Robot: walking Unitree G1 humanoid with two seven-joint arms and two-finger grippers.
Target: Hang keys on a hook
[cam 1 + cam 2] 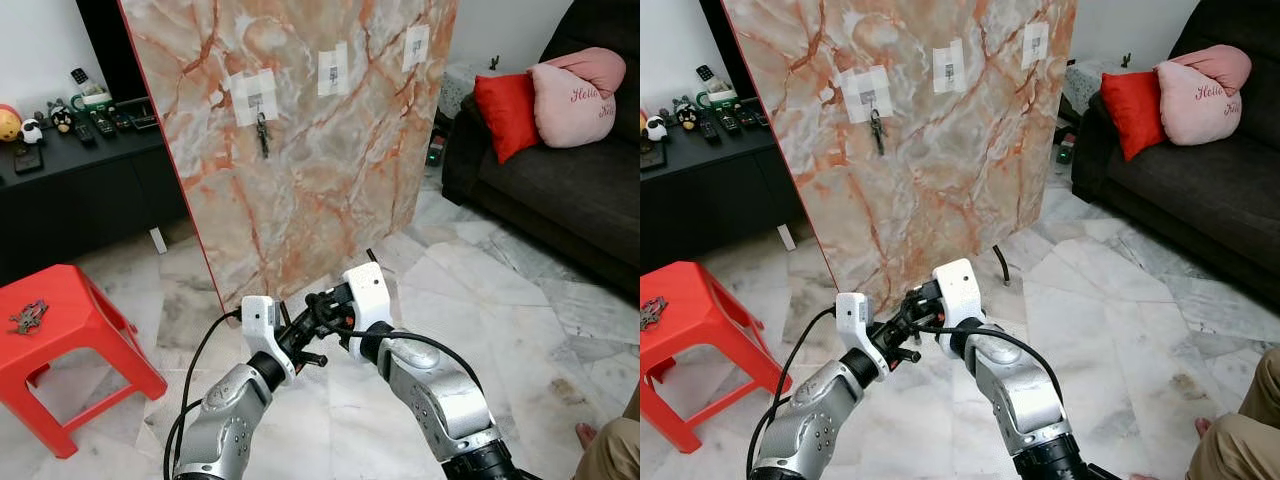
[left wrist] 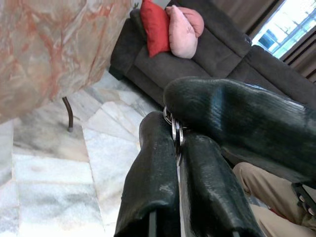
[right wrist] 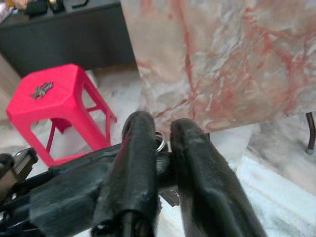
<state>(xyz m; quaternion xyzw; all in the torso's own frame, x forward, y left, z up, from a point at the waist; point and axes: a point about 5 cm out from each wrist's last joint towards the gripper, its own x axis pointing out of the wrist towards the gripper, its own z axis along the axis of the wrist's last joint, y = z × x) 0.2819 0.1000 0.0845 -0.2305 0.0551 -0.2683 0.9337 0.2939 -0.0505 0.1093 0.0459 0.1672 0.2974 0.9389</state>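
Keys on a metal ring [image 2: 174,134] sit pinched in the left gripper, low in front of the robot and above the marble floor [image 1: 480,300]. The left gripper [image 1: 318,322] has its black fingers [image 2: 158,177] closed together on the ring. The right gripper [image 1: 322,303] meets it from the other side, its fingers [image 3: 140,163] slightly open around the same ring.

Ahead stands a marble-patterned board [image 1: 330,170] carrying three taped hooks. Another bunch of keys [image 1: 262,133] already hangs from the left hook [image 1: 255,99]; the middle hook [image 1: 333,72] and right hook [image 1: 415,45] are bare.

To the robot's left, a red stool [image 1: 60,320] has a further set of keys [image 1: 28,316] lying on top. A dark sofa [image 1: 560,190] with red and pink cushions sits to the right.
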